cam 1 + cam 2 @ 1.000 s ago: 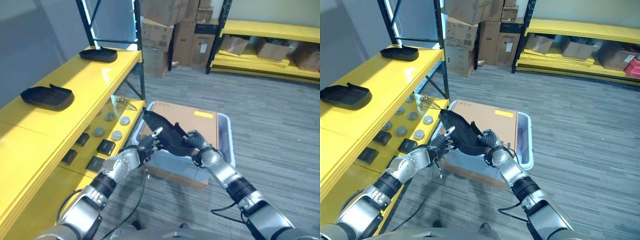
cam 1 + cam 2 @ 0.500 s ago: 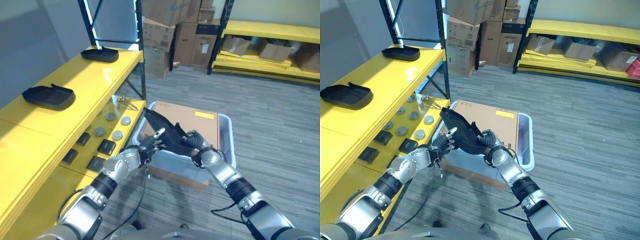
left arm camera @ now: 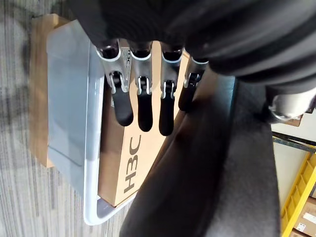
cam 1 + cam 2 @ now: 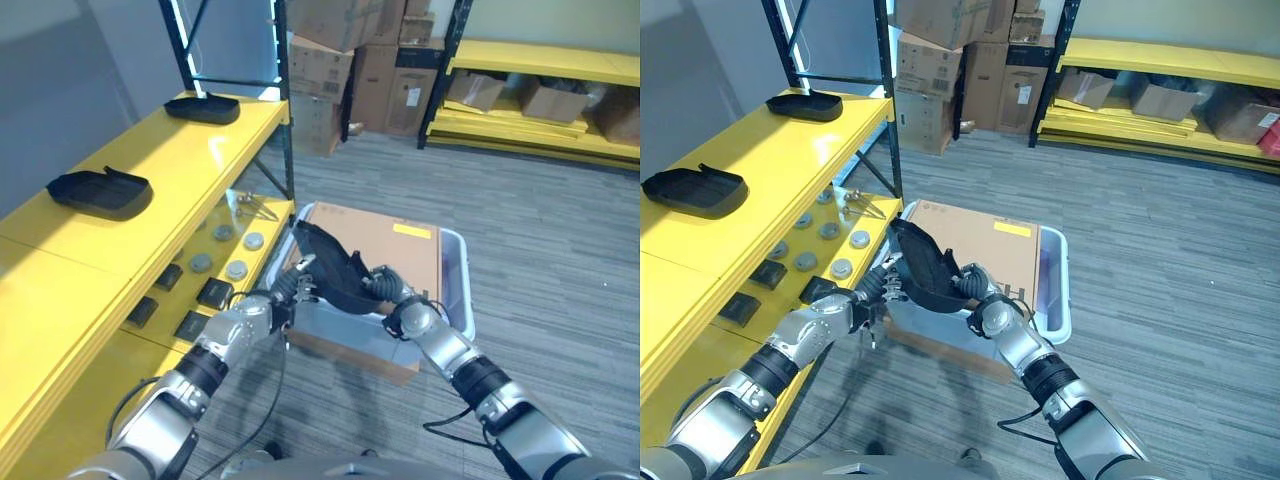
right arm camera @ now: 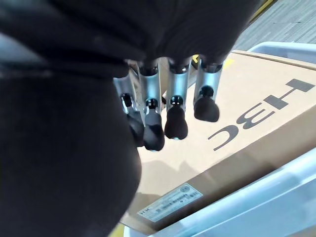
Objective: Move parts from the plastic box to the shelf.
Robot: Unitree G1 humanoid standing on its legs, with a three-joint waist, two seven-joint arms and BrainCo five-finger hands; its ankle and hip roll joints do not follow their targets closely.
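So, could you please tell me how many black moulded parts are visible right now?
3: one at the shelf's far end, one nearer on the shelf top, and one held over the plastic box by the right hand. More may be hidden.

Two black parts [image 4: 98, 192] [image 4: 202, 108] lie on the yellow shelf [image 4: 150, 155].

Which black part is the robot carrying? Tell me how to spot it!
Find the pale plastic box on the floor beside the yellow shelf. Just above its near edge, the right hand holds a black part. The other black parts lie on the shelf; this one is in the air.
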